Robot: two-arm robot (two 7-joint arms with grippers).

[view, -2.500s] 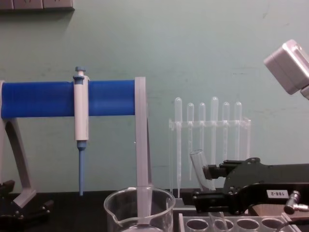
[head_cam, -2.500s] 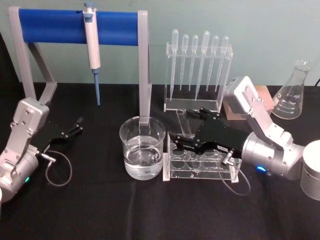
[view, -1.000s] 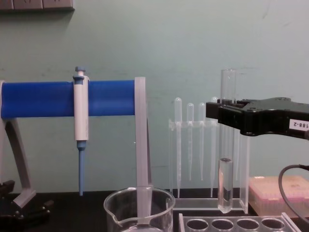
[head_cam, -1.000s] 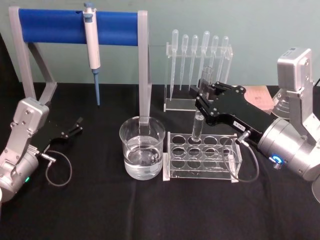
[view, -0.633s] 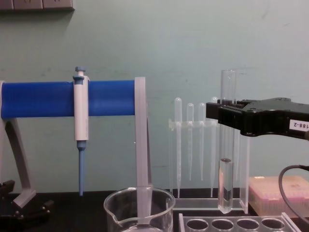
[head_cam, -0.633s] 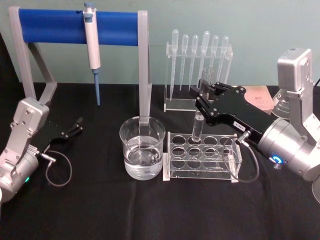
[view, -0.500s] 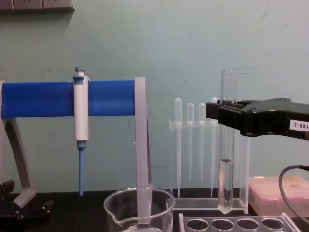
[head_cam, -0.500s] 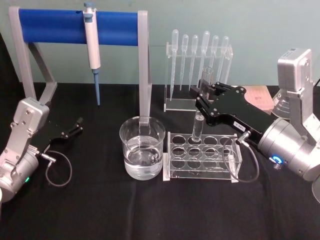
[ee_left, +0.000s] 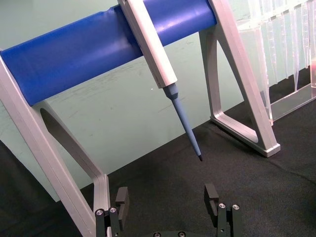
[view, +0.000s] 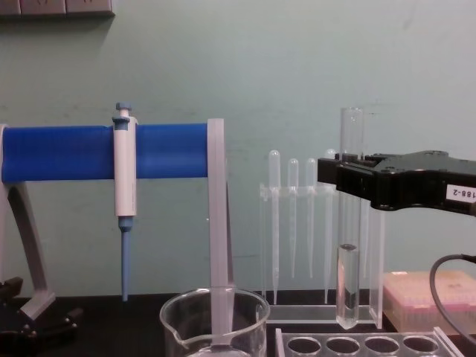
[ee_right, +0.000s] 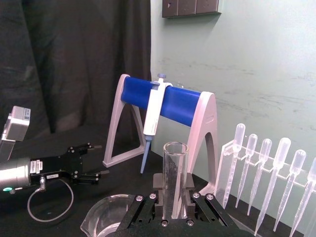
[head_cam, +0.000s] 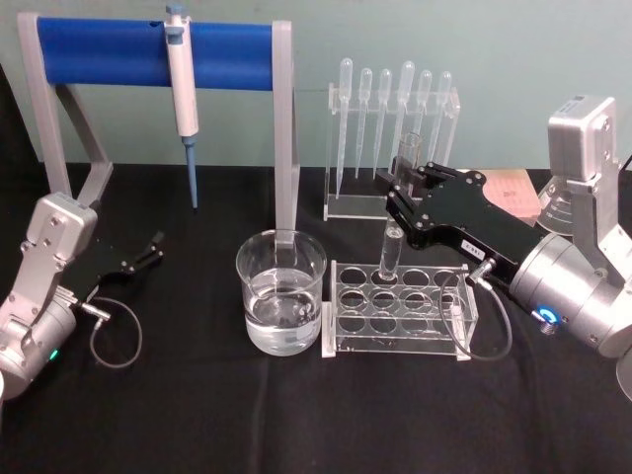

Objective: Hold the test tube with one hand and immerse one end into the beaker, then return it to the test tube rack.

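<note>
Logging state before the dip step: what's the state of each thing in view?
test tube: upright, held above the test tube rack, clear of its holes
right gripper: shut on the test tube
left gripper: open, parked at the left
beaker: upright, partly filled with clear liquid
test tube rack: visible holes empty
micropipette: hanging on the blue stand

We record one test tube (view: 347, 286): clear glass, upright, clamped at its upper part by the right gripper (head_cam: 400, 194), rounded bottom just above the test tube rack (head_cam: 329, 318). One beaker (head_cam: 281, 296): clear, spouted, part-filled with clear liquid, just left of the rack.
</note>
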